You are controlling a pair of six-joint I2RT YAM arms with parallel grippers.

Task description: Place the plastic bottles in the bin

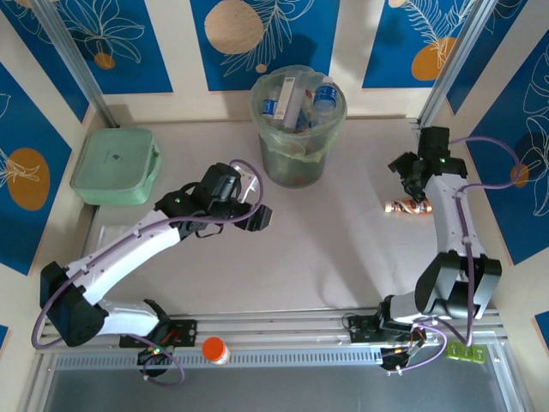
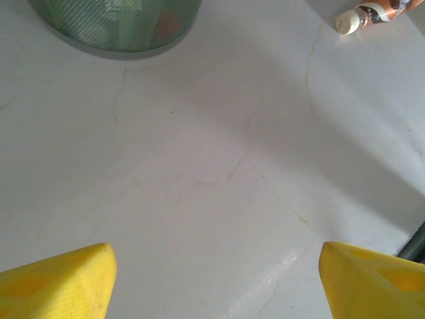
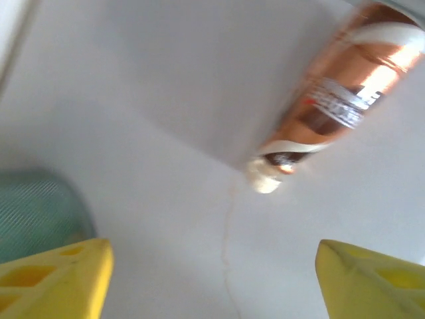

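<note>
Picking up the copper-labelled bottle is the step in hand, and it falls to the right gripper. That bottle lies on its side on the table, at the right, well apart from the bin. The bin stands at the far middle with several bottles already inside its liner.

In the right wrist view the yellow fingers stand wide apart with nothing between them. The bottle's pale cap points toward them, while its body runs up and away. The left gripper also has its fingers parted over bare table, holding nothing.

To do this well, the right wrist should turn so the fingers straddle the bottle across its length. It should then come down around the middle of the label, not the narrow cap. A round bottle lying flat will likely roll if one finger arrives first, so the closing should be centred. The right wrist picture is blurred, so the bottle's exact angle is hard to judge. An orange-capped bottle also waits at the near rail.
</note>
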